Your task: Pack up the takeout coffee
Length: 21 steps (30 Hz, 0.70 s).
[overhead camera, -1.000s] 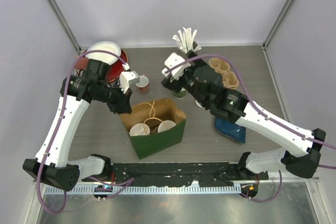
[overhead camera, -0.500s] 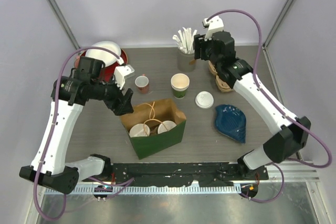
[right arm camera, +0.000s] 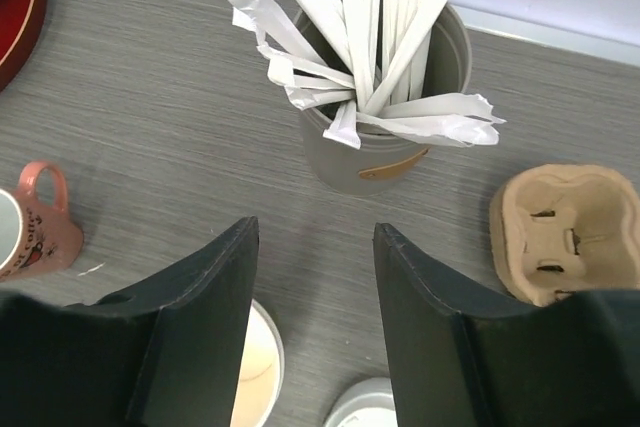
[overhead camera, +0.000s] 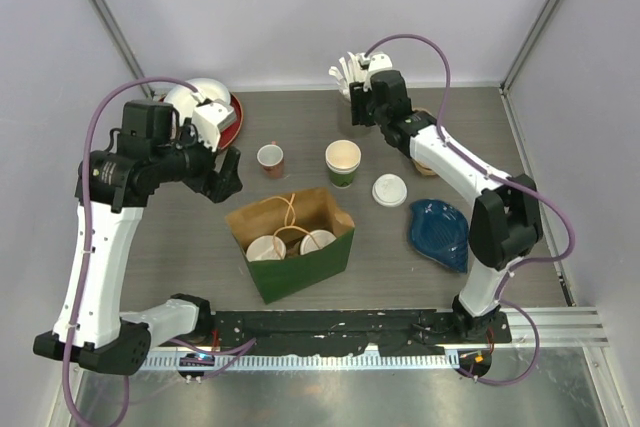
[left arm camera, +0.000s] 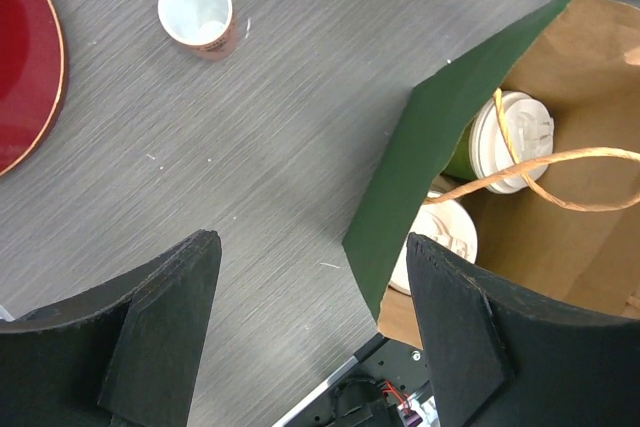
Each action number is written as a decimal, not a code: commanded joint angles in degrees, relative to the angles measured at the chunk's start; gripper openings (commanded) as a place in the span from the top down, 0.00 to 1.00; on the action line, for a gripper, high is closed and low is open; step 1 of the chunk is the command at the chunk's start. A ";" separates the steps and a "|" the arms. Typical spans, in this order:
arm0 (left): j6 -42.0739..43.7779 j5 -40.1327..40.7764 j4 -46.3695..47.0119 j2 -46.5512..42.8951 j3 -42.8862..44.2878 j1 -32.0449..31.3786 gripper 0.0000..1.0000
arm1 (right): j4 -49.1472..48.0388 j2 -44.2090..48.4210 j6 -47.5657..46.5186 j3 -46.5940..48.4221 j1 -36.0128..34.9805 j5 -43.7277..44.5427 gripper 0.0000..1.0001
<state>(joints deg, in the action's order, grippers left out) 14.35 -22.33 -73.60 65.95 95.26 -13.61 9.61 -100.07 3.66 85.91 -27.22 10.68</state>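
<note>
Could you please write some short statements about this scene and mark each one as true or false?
1. Two lidded cups stand inside the green bag. True.
2. The green cup on the table wears its lid. False: it is open, and a white lid lies on the table beside it, apart from it.
3. The right jaws grip a wrapped straw. False: they are open and empty, and the straws stand in the grey holder.
4. The small red-and-white cup stands outside the bag. True.
</note>
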 commanded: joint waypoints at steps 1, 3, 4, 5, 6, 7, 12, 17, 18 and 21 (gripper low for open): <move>-1.52 1.32 2.50 -0.56 0.19 1.30 0.21 | -5.82 -3.45 2.84 4.78 0.50 -1.27 0.46; -1.52 1.15 2.50 -0.56 0.10 1.48 0.21 | -6.09 -4.95 3.02 5.93 0.50 -0.84 0.48; -1.52 0.88 2.33 -0.56 0.10 1.65 0.21 | -5.92 -6.18 2.93 7.33 0.59 -0.14 0.49; -1.26 0.62 2.32 -0.48 0.10 1.65 0.21 | -5.48 -6.71 3.02 8.04 0.59 0.30 0.51; -1.08 0.36 2.15 -0.47 0.10 1.74 0.21 | -5.30 -7.41 3.19 8.66 0.85 1.01 0.52; -1.08 0.09 2.06 -0.56 0.01 1.83 0.21 | -5.21 -8.29 3.19 9.36 0.94 1.80 0.52; -0.73 -0.26 2.06 -0.48 -0.17 1.92 0.21 | -5.30 -10.93 2.41 11.56 1.30 2.24 0.52; -0.38 -0.70 1.71 -0.65 -0.16 2.00 0.21 | -4.07 -13.04 0.91 14.72 1.82 3.65 0.64; -0.20 -0.79 1.62 -0.65 -0.17 2.00 0.21 | -3.81 -13.22 0.82 15.07 2.00 3.65 0.67; -0.11 -1.14 1.45 -0.65 -0.34 2.00 0.21 | -3.02 -13.48 0.30 15.96 2.26 3.65 0.75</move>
<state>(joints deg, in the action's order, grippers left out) 13.89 -22.06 -73.08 65.95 95.09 -11.92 7.77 -113.56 4.69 98.39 -25.56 12.86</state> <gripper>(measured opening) 0.789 0.287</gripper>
